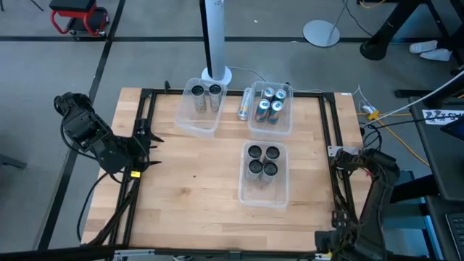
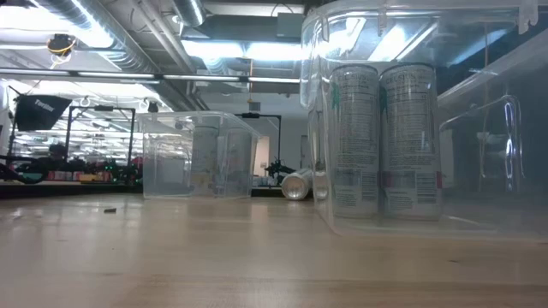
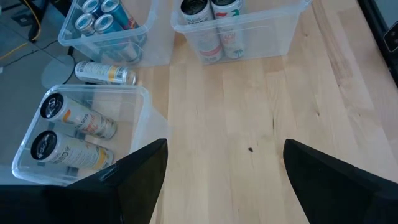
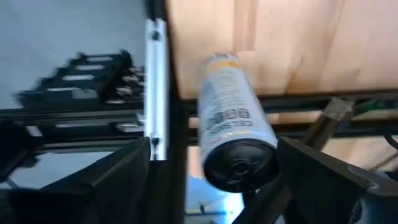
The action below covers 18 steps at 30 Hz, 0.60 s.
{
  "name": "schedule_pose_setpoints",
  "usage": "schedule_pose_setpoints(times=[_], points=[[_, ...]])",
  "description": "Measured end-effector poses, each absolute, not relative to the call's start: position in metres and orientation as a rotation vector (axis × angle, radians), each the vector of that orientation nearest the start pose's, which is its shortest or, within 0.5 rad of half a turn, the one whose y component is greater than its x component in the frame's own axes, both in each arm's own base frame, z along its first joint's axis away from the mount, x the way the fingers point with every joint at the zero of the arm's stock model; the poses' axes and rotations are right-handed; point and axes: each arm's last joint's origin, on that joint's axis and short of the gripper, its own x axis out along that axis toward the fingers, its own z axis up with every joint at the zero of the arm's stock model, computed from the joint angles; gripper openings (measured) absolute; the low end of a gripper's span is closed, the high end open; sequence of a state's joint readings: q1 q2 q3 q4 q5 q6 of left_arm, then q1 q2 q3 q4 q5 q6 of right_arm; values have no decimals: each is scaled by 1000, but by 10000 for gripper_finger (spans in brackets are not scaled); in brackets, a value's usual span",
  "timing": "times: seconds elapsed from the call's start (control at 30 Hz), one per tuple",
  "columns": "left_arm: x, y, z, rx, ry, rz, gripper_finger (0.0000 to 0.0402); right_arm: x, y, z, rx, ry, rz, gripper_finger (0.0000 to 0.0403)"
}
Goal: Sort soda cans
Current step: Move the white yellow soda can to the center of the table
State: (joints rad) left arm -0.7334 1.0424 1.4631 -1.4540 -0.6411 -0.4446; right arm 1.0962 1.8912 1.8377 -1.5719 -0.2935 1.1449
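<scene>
You can read "CELSIUS" on the white, orange-banded can (image 4: pixel 233 134) at the centre of the right wrist view. It lies between the right gripper's (image 1: pixel 346 161) spread fingers. They look released, though contact on one side is hard to judge.

In the overhead frame, two pale cans (image 1: pixel 206 91) stand in the upper-left bin (image 1: pixel 196 125) and four blue-and-silver cans (image 1: pixel 271 103) in the upper-centre bin (image 1: pixel 270 130). Four dark cans (image 1: pixel 262 161) fill the middle bin (image 1: pixel 262 196), and one loose can (image 1: pixel 245 104) lies between the upper bins.

The left gripper (image 3: pixel 225 149) waits at centre left, fingers apart and empty.
</scene>
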Motion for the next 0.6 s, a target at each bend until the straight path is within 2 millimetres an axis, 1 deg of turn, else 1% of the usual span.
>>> schedule_pose_setpoints(times=[0.1,0.23,0.37,0.47,0.6], points=[[110,-76,408,235,785,93,308,149,309,293,79,1906,-4,346],[110,-76,408,240,785,91,308,147,307,283,36,1935,-4,346],[110,-76,408,241,785,91,308,147,306,281,27,1953,11,346],[110,-76,408,243,781,96,308,142,308,279,24,1992,29,346],[110,-76,408,244,781,97,308,138,307,272,1,2012,8,346]])
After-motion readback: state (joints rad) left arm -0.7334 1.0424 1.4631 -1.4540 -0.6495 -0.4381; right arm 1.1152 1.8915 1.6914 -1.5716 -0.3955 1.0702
